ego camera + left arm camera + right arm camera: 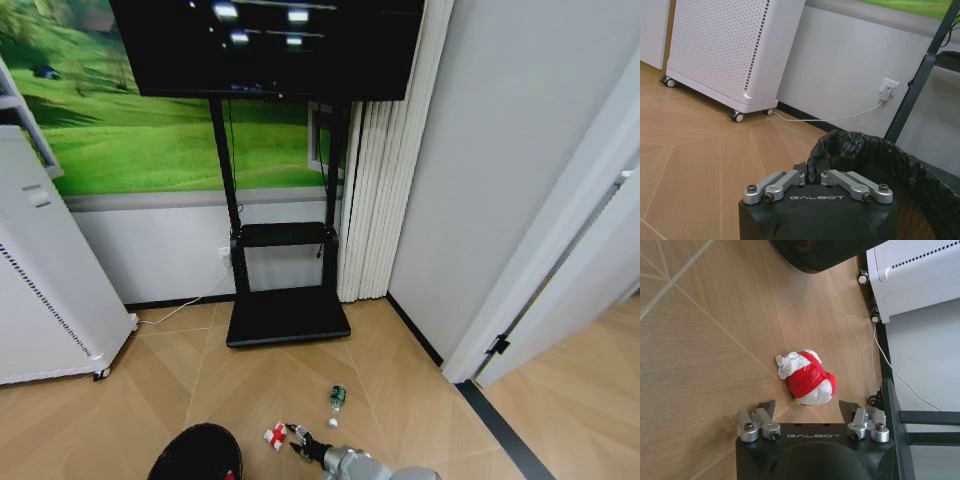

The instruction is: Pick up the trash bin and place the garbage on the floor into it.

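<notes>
The trash bin (195, 455), black and round with a black bag liner, sits at the bottom left of the head view. My left gripper (812, 175) is shut on the trash bin's rim (880, 165). A crumpled red-and-white wrapper (806, 376) lies on the wooden floor, just ahead of my right gripper (808, 409), which is open with a finger (767, 407) on either side. In the head view that wrapper (275, 436) lies beside the right gripper (300, 440), right of the bin. A small clear bottle with a green label (337, 398) lies a little farther out. The bin's base (825, 252) also shows close beyond the wrapper.
A white cabinet on casters (50, 290) stands at the left. A black screen stand with a flat base (287, 315) is straight ahead against the wall. A white cable runs to a wall socket (888, 87). A door frame (540, 300) is at the right.
</notes>
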